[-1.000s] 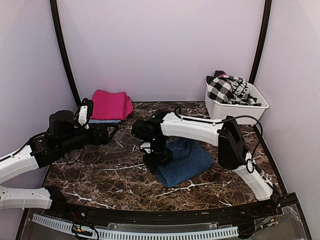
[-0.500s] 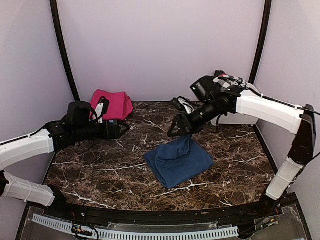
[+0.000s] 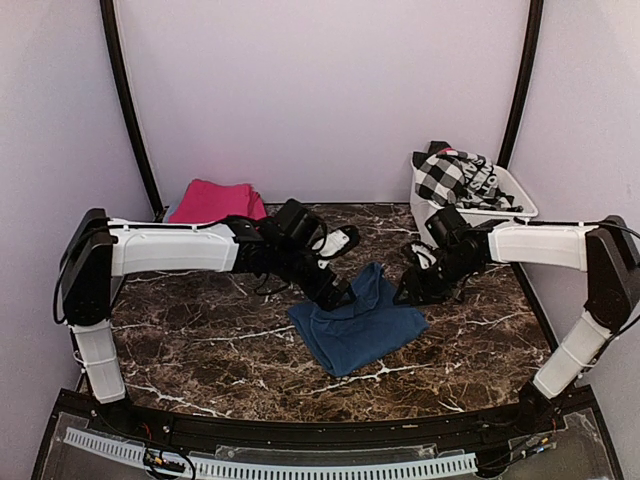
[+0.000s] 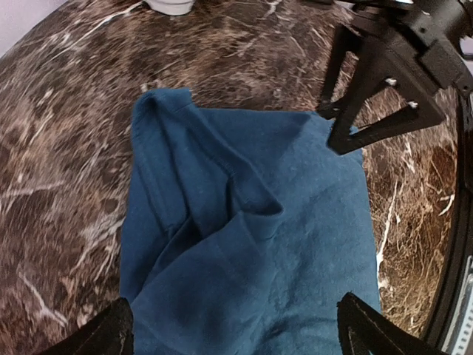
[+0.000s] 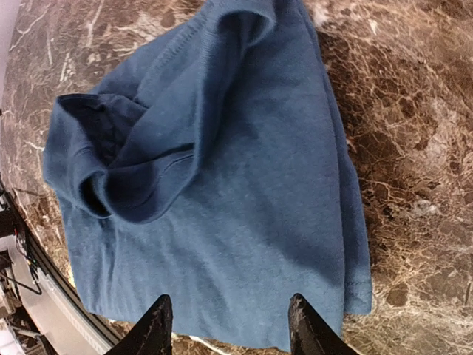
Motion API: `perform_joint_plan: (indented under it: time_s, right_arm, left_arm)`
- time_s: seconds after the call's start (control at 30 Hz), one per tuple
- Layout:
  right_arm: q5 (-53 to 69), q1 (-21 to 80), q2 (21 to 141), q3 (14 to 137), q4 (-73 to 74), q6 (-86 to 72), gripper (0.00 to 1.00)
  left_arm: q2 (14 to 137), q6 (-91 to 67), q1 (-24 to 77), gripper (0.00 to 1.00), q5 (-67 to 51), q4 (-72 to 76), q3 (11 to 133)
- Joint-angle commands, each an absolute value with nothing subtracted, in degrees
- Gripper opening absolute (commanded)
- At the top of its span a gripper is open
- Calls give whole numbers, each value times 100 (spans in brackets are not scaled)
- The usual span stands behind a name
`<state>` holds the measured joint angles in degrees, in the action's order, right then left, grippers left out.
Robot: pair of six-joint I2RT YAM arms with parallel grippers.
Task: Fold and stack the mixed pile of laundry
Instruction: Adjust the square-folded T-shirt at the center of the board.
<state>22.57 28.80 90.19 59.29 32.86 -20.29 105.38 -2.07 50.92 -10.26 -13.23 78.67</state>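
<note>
Two robot arms reach inward over a dark marbled table (image 3: 200,350). At far left, against the back wall, a magenta-pink cloth (image 3: 215,203) lies folded. The left gripper (image 3: 338,292) hangs over the left edge of a navy-blue cloth (image 3: 360,330), its fingers spread wide with nothing between them. This cloth lies at the table's centre, roughly folded, with a rumpled raised ridge running toward its back corner. The right gripper (image 3: 415,290) hovers at the cloth's right edge, fingers apart and empty. Its tips are close to the hem, but whether they touch it cannot be told. At far right, toward the back, a white tub (image 3: 480,222) holds a black-and-white checked garment (image 3: 450,178) heaped above the rim.

The blue cloth looks light, soft and limp. It will likely sag when lifted and slide on the smooth stone. The best holds seem to be the stitched hem corners, one per gripper, pinching every layer rather than the loose ridge.
</note>
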Motion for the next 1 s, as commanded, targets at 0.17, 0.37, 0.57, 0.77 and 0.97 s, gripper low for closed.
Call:
perform_joint_plan:
  time_s: [0.17, 0.37, 0.57, 0.77, 0.97]
  right_arm:
    - [2228, 2848, 9456, 5553, 2613, -1968, 46]
    - [2350, 2847, 9573, 5405, 2496, -1940, 45]
    - [2433, 2848, 9561, 5239, 2408, -1951, 44]
    - [2430, 2848, 9514, 5057, 2442, -1976, 44]
    - [2460, 2848, 9486, 4867, 2448, -1971, 43]
  left_arm:
    - [11861, 1638, 5339, 99, -1522, -2843, 9598]
    - [12267, 1829, 5336, 99, -1331, -2967, 9981]
    - [12703, 1994, 5240, 98, -1250, -3368, 10473]
    - [12706, 1725, 4795, 85, -1547, -4148, 10719]
    - [11920, 1447, 4282, 65, -1663, -4061, 9755]
